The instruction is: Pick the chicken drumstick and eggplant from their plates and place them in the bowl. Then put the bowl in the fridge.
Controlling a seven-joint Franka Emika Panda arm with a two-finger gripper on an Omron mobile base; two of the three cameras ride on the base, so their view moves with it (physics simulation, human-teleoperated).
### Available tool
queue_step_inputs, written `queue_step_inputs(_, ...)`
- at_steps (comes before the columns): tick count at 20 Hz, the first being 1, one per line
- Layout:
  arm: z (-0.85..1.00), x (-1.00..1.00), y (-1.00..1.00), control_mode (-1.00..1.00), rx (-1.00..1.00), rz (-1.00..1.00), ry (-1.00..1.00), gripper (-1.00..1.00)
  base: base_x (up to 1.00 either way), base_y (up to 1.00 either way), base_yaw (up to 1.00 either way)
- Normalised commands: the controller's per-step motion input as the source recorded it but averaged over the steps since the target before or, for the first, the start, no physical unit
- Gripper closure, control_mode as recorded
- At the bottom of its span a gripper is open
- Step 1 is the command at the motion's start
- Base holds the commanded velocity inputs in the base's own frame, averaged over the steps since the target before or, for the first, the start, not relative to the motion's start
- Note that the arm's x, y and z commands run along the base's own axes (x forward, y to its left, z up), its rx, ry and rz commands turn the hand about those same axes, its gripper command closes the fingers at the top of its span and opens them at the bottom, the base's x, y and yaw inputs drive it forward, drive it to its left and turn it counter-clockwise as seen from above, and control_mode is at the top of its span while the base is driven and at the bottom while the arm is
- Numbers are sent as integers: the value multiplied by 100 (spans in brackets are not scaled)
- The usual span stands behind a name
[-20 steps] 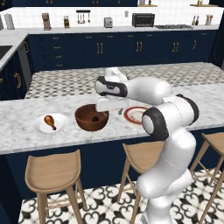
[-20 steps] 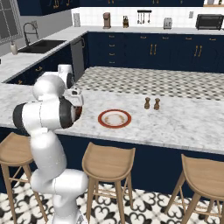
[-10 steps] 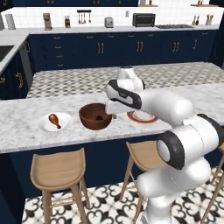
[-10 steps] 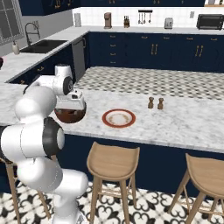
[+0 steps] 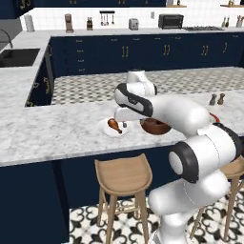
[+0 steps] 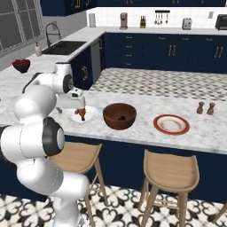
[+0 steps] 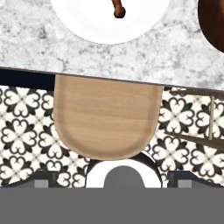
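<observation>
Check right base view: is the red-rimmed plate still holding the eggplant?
No. The red-rimmed plate lies bare on the counter, and a small dark thing lies inside the bowl.

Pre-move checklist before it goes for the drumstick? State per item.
1. chicken drumstick lying on the white plate: ok.
2. bowl upright on the counter, beside that plate: ok.
3. Eggplant already in the bowl: a small dark shape lies inside, cannot tell.
4. red-rimmed plate bare of food: ok.
5. gripper above the drumstick's plate: ok; jaws open or shut: cannot tell.
6. Drumstick centred in the hand view: not ok, it sits at the top edge.
</observation>
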Motion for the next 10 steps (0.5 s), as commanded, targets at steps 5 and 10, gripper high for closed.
queue_step_inputs(5,0,0,0,100,0,0,0,-100,74,65,-3)
queue_step_inputs(10,0,0,0,100,0,0,0,-100,100,-35,0)
